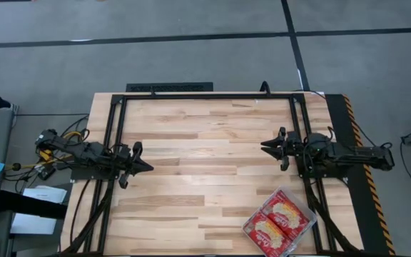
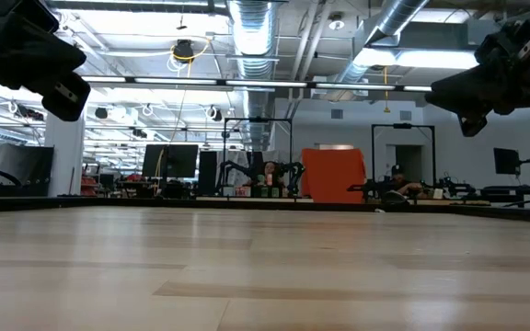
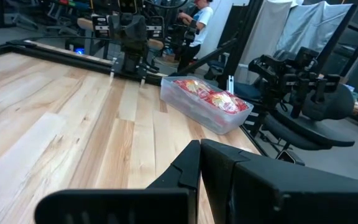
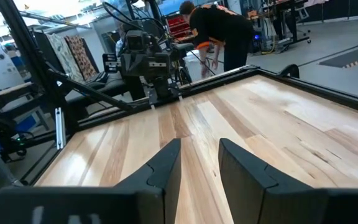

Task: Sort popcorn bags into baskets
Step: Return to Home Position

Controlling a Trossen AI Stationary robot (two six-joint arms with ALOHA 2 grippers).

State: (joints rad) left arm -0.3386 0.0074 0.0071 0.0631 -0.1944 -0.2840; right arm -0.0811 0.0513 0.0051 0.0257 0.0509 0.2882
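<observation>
**Packets in the tray, both arms raised off the table**

The pale wooden table [image 1: 205, 143] lies bare across its middle. In the corner on the right arm's side, at the lower edge of the high view, sits the clear tray [image 1: 307, 218], turned at an angle to the boards. The popcorn bags [image 1: 277, 221] are inside it, with two red packets showing side by side on top. How many lie beneath them cannot be told.

Farther up the table the two arms face each other from opposite sides, well apart from each other and from the tray. The left gripper [image 1: 147, 167] hangs above the boards with its jaws pressed together, holding nothing. The right gripper [image 1: 264, 147] also hangs clear of the wood, with a narrow gap between its jaws and nothing in them.

Beyond the far rail is an open workshop with an orange panel [image 2: 334, 175], monitors and ceiling ducts. A person [image 4: 219, 28] bends over there.
</observation>
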